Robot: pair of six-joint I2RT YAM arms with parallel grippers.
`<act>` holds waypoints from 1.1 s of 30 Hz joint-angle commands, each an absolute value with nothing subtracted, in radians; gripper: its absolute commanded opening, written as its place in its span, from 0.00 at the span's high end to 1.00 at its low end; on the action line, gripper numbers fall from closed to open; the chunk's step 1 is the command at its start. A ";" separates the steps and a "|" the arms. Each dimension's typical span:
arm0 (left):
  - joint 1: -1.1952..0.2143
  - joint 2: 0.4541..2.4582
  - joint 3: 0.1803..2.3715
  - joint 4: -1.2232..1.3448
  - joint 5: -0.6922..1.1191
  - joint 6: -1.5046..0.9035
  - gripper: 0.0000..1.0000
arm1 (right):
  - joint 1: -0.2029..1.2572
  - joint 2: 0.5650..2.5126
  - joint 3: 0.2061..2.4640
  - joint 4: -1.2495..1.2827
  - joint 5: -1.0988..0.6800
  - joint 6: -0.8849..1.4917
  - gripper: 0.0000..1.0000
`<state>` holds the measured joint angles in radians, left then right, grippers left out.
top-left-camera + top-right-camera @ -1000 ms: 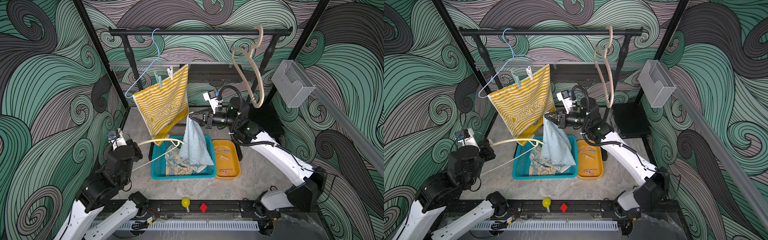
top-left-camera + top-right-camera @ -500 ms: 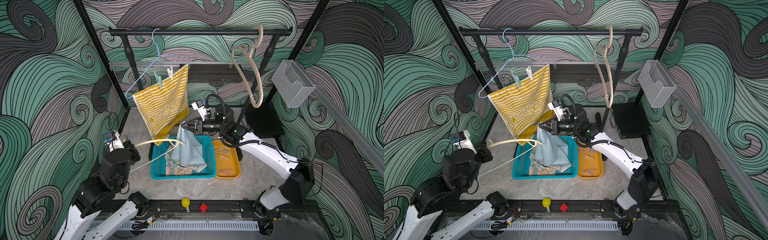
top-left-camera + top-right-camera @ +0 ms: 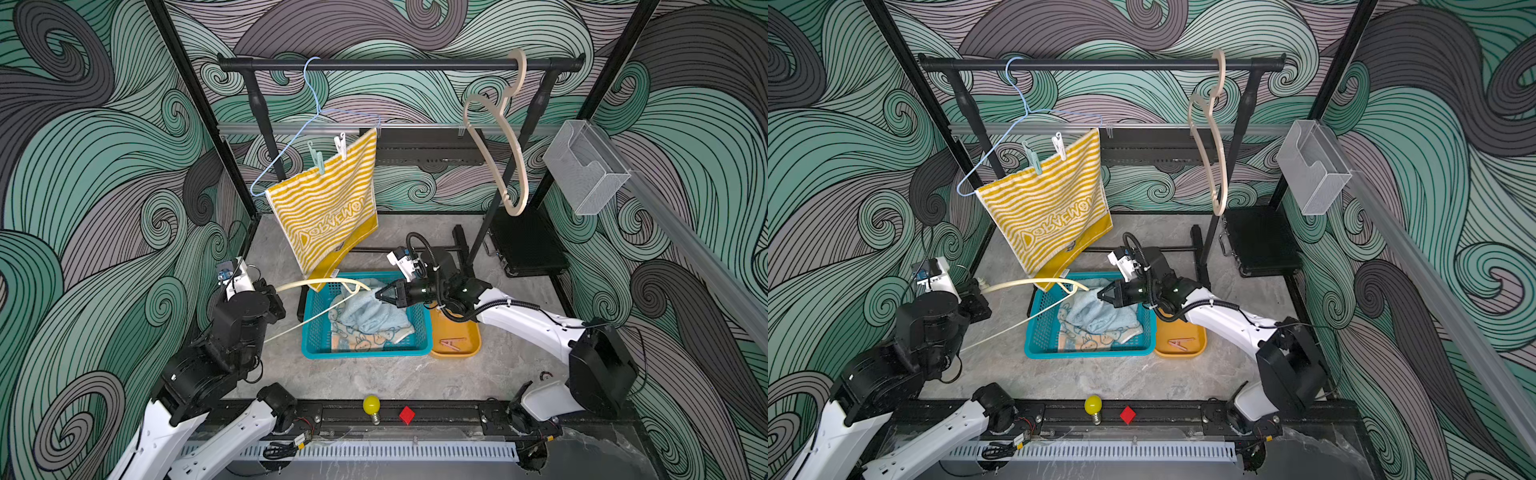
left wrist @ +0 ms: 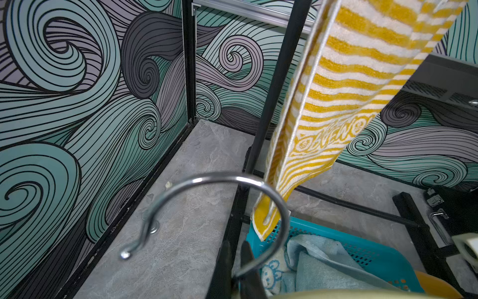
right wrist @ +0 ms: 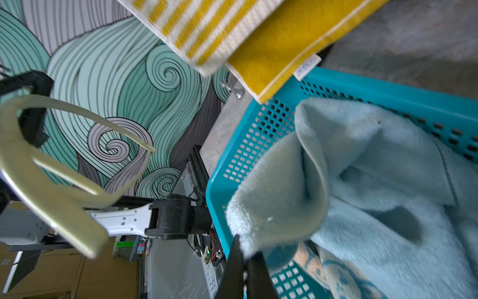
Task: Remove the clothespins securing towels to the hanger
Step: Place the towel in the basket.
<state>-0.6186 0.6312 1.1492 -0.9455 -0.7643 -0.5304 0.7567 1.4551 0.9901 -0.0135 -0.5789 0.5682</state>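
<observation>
A yellow-and-white striped towel [image 3: 328, 212] [image 3: 1050, 203] hangs from a blue wire hanger [image 3: 291, 141]. A mint clothespin [image 3: 318, 160] and a white clothespin [image 3: 340, 145] pin it there. My right gripper [image 3: 379, 294] [image 5: 245, 251] is shut on a corner of the light-blue towel [image 3: 365, 311] [image 5: 362, 181], which lies heaped in the teal basket [image 3: 365, 353] on top of the bunny towel [image 3: 365, 338]. My left gripper [image 4: 236, 248] is shut on the metal hook [image 4: 219, 178] of a bare cream hanger [image 3: 324, 284], held level over the basket's left rim.
An orange tray [image 3: 457, 351] right of the basket holds a pink clothespin [image 3: 451, 343]. A wooden hanger [image 3: 498, 137] hangs empty on the black rail [image 3: 399, 64]. A black case [image 3: 528, 245] stands at the back right. A yellow bulb [image 3: 371, 405] and a red cube [image 3: 406, 414] sit at the front.
My right gripper has come down and to the left with the light-blue towel, which now lies piled in the basket. My left arm is where it was, with the cream hanger.
</observation>
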 commanded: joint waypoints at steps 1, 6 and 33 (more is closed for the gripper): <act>-0.624 0.659 1.170 -0.912 -0.735 -0.517 1.00 | 0.764 1.371 0.942 -0.112 -0.455 0.525 1.00; -0.624 0.709 1.170 -0.886 -0.693 -0.507 1.00 | 0.765 1.277 0.871 -0.231 -0.346 0.496 0.93; -0.642 0.963 1.294 -0.812 -0.305 -0.363 1.00 | 0.762 0.911 0.991 -0.462 -0.418 0.271 0.41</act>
